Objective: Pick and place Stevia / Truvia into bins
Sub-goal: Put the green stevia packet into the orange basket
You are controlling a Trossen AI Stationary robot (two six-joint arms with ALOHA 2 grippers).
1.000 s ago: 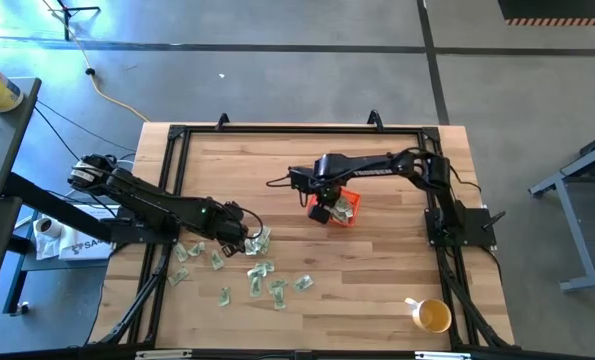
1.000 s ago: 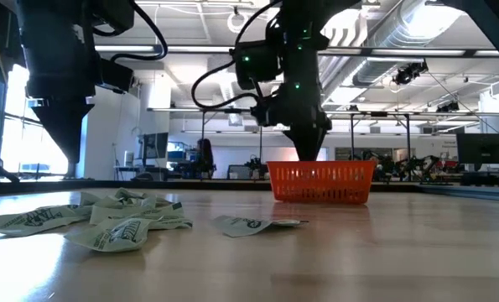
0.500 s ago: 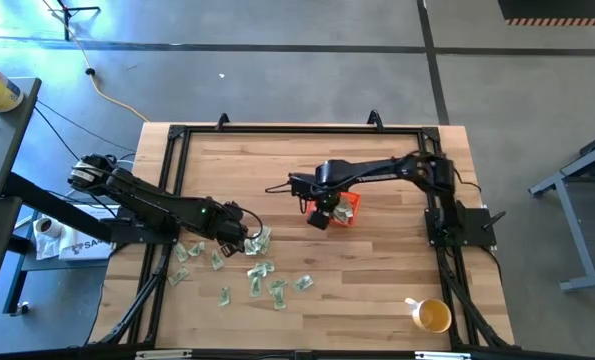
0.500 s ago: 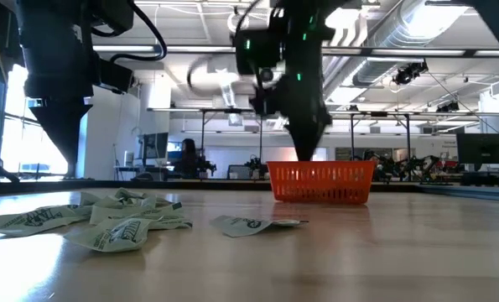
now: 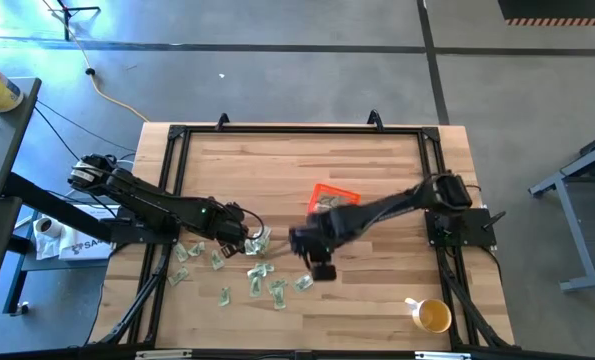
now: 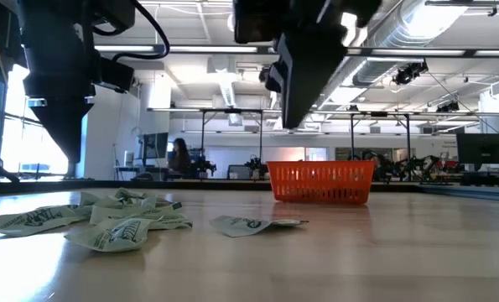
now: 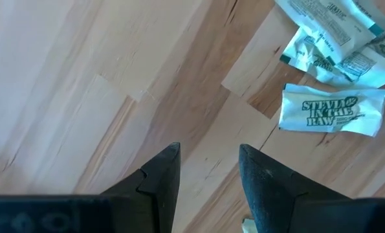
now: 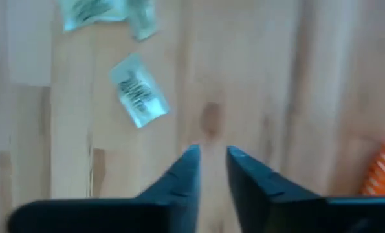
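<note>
Right arm swinging off the basket toward the sachets

The right gripper [image 5: 322,270], jaws slightly parted and empty, is leaving the orange-red plastic basket [image 5: 333,194]; the left gripper [image 7: 208,169] is hovering part-open, empty, beside pale green paper sachets [image 5: 262,272].

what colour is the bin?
Orange-red, with mesh-like slotted walls. The bin shows best in the low view.

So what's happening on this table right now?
Two arms are sorting Stevia sachets into an orange bin. The right gripper is over bare wood between the bin and the scattered sachets, jaws slightly apart and holding nothing. The left gripper hangs open beside the pile's edge, also empty. Many sachets lie loose on the table.
</note>
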